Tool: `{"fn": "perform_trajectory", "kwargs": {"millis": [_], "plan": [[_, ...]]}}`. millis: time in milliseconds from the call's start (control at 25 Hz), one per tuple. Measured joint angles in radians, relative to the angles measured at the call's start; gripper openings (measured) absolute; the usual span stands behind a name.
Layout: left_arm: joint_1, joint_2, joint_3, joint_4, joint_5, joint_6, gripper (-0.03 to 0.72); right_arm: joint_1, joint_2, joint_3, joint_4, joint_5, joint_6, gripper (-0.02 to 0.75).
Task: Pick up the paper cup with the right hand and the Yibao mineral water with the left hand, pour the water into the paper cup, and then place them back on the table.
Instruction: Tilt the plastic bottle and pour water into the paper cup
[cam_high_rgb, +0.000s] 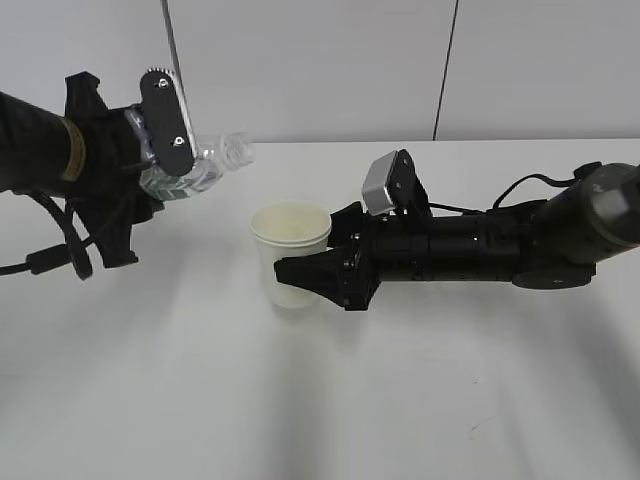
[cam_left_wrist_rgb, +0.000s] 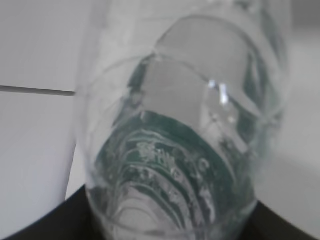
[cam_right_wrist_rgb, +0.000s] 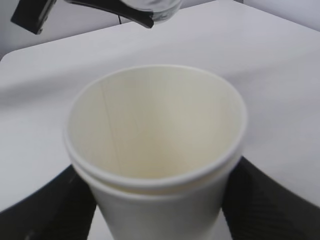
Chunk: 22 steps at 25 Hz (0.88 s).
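Partly hidden: Yibao mineral water (cam_high_rgb: 205, 170) | paper cup (cam_high_rgb: 290, 240) base unseen

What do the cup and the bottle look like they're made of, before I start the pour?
The cup looks like paper: matte cream-white wall, rolled rim, a faint seam inside. The bottle looks like thin clear plastic, glossy, with moulded ribs, bright glints and a dark green label showing through. Both seem light and easy to squeeze. The right gripper holds the cup, the left gripper holds the bottle.
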Motion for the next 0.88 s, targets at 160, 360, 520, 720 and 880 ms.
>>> {"fn": "perform_trajectory", "kwargs": {"millis": [160, 360, 520, 720, 880], "plan": [[0.000, 0.000, -0.027, 0.004, 0.015, 0.000, 0.361, 0.000, 0.000, 0.000, 0.000, 0.000, 0.002, 0.552], [-0.010, 0.000, -0.031, 0.047, 0.030, 0.000, 0.361, 0.000, 0.000, 0.000, 0.000, 0.000, 0.004, 0.551], [-0.041, 0.000, -0.032, 0.090, 0.047, 0.000, 0.361, 0.000, 0.000, 0.000, -0.002, 0.000, 0.006, 0.551], [-0.065, 0.003, -0.047, 0.125, 0.074, 0.000, 0.361, 0.000, 0.000, 0.000, -0.006, 0.001, 0.006, 0.551], [-0.070, 0.003, -0.050, 0.144, 0.083, 0.000, 0.361, 0.000, 0.000, 0.000, -0.008, 0.001, 0.006, 0.551]]}}
